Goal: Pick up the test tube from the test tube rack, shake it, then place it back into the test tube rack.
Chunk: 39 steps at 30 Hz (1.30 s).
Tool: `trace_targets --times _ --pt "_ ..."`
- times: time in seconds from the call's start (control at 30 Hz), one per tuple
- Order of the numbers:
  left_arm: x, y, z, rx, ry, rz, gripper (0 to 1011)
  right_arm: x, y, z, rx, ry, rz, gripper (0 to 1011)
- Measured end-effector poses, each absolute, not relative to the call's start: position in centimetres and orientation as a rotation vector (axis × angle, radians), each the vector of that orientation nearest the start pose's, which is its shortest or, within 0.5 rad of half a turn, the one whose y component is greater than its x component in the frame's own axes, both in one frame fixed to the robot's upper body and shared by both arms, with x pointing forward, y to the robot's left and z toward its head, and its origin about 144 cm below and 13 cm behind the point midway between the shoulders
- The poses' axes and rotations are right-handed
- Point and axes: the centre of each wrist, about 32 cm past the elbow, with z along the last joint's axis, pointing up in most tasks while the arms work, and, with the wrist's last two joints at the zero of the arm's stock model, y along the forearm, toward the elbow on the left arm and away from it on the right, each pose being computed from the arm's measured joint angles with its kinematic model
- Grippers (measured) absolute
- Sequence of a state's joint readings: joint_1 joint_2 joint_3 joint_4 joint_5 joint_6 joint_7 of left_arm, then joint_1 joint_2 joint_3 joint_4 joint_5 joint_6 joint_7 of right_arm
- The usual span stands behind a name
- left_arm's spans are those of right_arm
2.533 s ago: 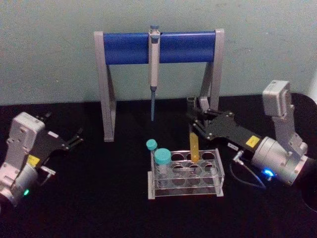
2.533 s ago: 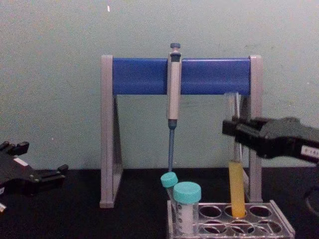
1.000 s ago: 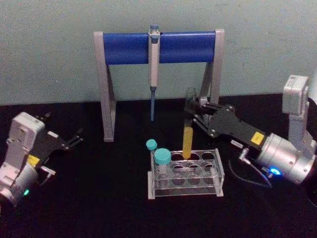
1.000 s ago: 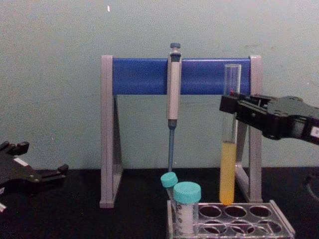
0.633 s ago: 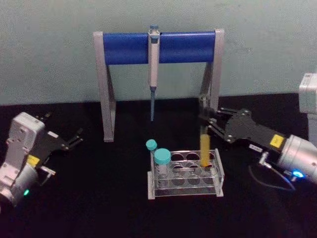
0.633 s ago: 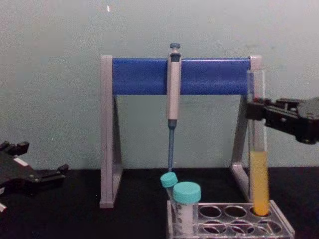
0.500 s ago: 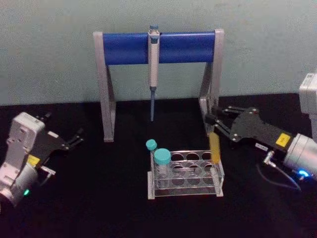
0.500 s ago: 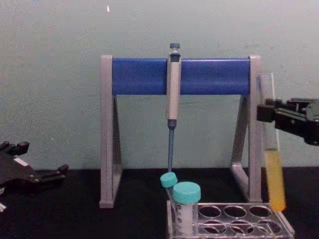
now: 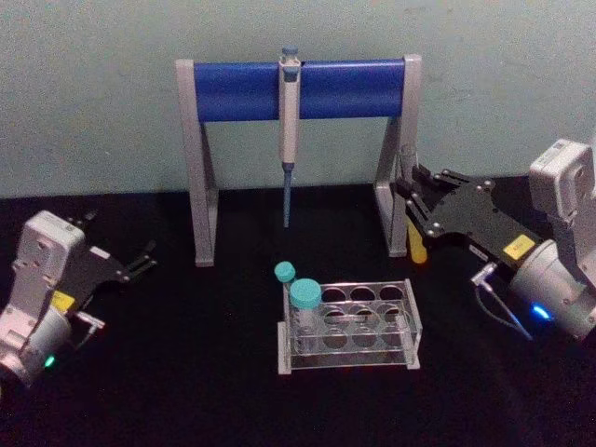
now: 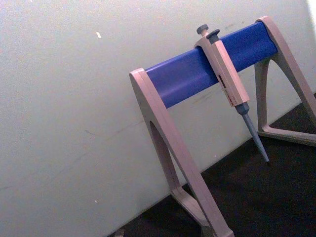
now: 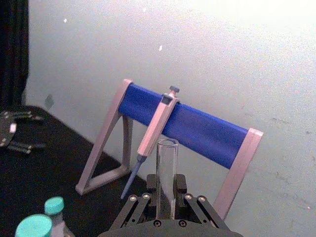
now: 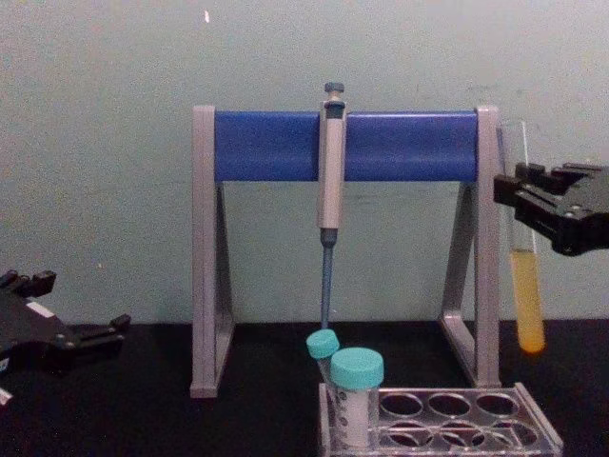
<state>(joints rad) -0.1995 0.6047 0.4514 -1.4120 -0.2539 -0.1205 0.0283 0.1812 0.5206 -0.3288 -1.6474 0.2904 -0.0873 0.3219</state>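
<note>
From where I stood, the pick-up looked done. The long clear glass test tube (image 12: 526, 286) with yellow liquid in its lower part was out of the low clear plastic test tube rack (image 9: 411, 323). It hung close to upright at the right edge of the chest view, above the rack's top plate and off to its right, touching nothing below.

The black right gripper (image 12: 507, 198) had its fingers closed on the bare glass above the liquid. In the right wrist view the open mouth of the tube stood up between those fingers (image 11: 144, 198). I judged the shaking to be the step in hand, though one look could not tell me how much of it was finished. Putting the tube back into a hole was still to do, and the holes in the right-hand rows were free.

The left gripper (image 9: 119, 237) sat parked low at the left of the head view, jaws apart and holding nothing.

Two teal-capped tubes (image 9: 300, 291) stood at the rack's left end. Behind was the grey-and-blue pipette stand (image 9: 242, 90) with a grey pipette (image 9: 290, 121) hanging from its bar.

As for writing, I could read none. There was a yellow sticker (image 9: 520, 247) on the right gripper's body and another (image 9: 60, 300) on the left arm, and both were illegible.
</note>
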Motion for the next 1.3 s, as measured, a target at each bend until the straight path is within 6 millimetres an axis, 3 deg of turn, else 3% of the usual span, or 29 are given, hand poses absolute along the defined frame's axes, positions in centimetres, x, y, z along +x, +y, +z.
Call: trace_targets --times 0.33,0.73,1.3 --pt "48.9 31.0 114.0 0.304 -0.285 1.248 1001 49.9 -26.0 120.1 0.063 -0.247 -0.916 218" --pt "48.9 31.0 114.0 0.304 -0.285 1.248 1001 50.6 -25.7 119.8 0.151 -0.158 -0.769 218" --pt "48.9 31.0 114.0 0.304 -0.285 1.248 1001 49.9 -28.8 121.0 0.079 -0.085 -0.58 218"
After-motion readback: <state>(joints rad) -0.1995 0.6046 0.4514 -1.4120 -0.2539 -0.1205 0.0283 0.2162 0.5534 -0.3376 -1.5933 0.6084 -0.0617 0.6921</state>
